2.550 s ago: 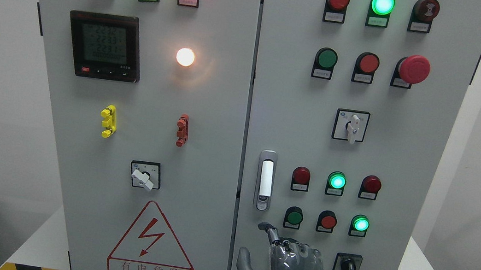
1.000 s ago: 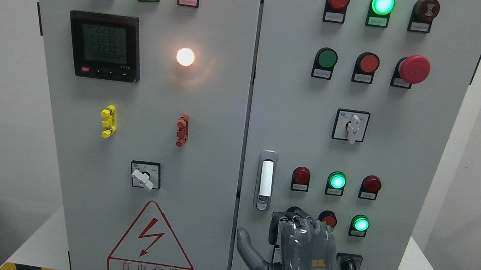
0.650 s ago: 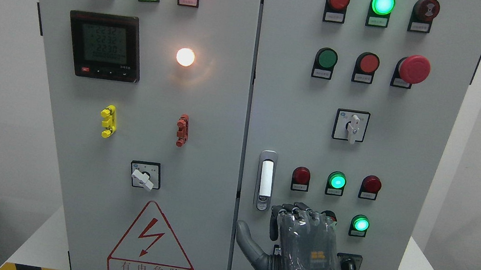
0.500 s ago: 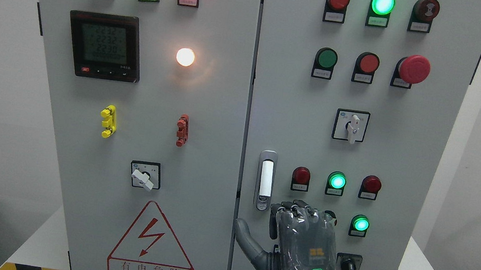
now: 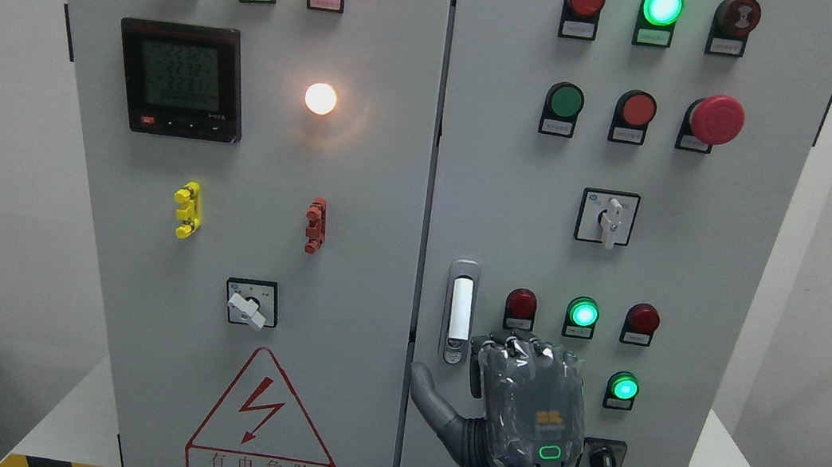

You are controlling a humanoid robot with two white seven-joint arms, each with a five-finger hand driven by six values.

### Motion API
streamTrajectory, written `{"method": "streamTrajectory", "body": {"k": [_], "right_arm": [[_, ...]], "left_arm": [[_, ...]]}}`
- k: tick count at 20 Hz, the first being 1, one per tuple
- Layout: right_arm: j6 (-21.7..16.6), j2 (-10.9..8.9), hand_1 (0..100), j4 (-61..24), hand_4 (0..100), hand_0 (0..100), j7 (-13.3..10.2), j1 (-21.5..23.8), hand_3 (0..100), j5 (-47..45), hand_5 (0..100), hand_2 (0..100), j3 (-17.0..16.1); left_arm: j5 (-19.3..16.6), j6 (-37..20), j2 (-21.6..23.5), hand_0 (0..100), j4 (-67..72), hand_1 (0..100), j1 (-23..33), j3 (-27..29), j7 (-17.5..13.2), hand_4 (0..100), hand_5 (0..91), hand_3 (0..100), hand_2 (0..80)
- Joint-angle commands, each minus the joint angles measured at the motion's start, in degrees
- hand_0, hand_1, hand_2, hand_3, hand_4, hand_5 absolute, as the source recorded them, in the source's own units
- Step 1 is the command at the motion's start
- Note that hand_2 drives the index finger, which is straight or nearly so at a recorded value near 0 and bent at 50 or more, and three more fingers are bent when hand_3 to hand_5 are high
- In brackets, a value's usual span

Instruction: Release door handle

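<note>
Right hand (image 5: 514,407), fingers curled and gripping nothing, hangs just beside the door handle (image 5: 459,311); approach should be slow and aligned.

You have two cabinet doors (image 5: 248,163), one door handle (image 5: 459,311), three rotary switches (image 5: 607,218), one meter (image 5: 181,79), one right hand (image 5: 525,413).

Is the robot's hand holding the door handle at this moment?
No. The right hand is beside and below the door handle, its fingers curled on nothing.
</note>
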Motion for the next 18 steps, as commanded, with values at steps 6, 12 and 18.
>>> {"method": "streamTrajectory", "body": {"k": [6, 12, 18], "right_arm": [[0.9, -0.01, 30, 2.2, 92, 24, 0.2, -1.8, 100, -0.3, 99, 95, -1.4], [0.9, -0.01, 31, 2.1, 92, 24, 0.2, -1.6, 100, -0.5, 99, 94, -1.6], [0.9, 0.16, 30, 2.3, 92, 24, 0.3, -2.3, 100, -0.6, 99, 94, -1.6]], "left_arm": [[0.0, 0.0, 0.0, 12, 1.1, 39, 0.0, -0.8, 0.0, 0, 0.0, 0, 0.0], [0.0, 0.0, 0.0, 12, 1.1, 39, 0.0, -0.8, 0.0, 0, 0.0, 0, 0.0], [0.0, 0.0, 0.0, 12, 1.1, 39, 0.0, -0.8, 0.0, 0, 0.0, 0, 0.0]]}}
